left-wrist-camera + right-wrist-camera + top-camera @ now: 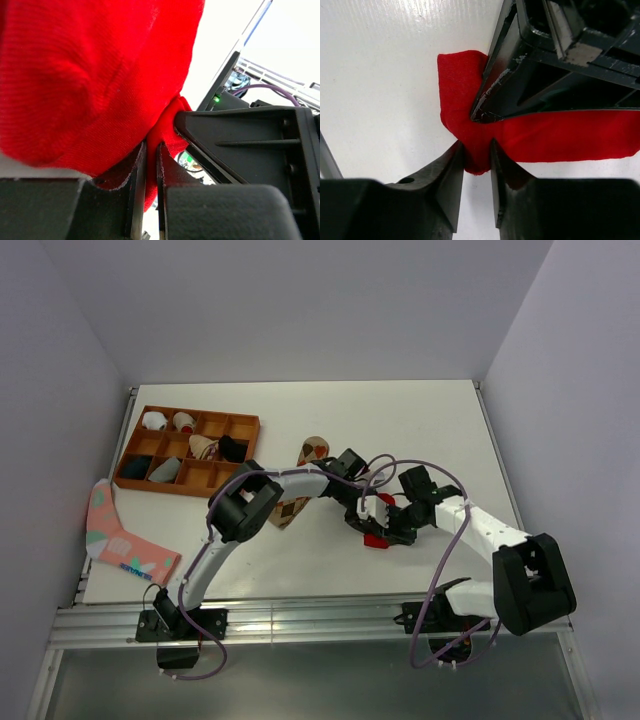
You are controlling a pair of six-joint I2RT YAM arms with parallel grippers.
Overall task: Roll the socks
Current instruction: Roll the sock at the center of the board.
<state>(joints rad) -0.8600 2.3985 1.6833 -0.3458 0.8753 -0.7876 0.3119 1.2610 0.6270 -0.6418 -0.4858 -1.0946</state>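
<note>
Red sock (376, 540), at the middle of the counter (430, 420) toward its near edge, is clamped by both the left gripper (151, 150) and right gripper (476, 146) on thin adjacent folds; opposed pulling could slip either pinch and let it unfold.

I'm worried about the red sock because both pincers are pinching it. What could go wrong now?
1. The left pincer and right pincer both grip the red sock at almost one spot; pulling apart might stretch it or tug it loose from one.
2. The pincers sit very close together, so they could bump while rolling.
3. The argyle sock seems to lie partly under the left arm, which might drag it away.
</note>
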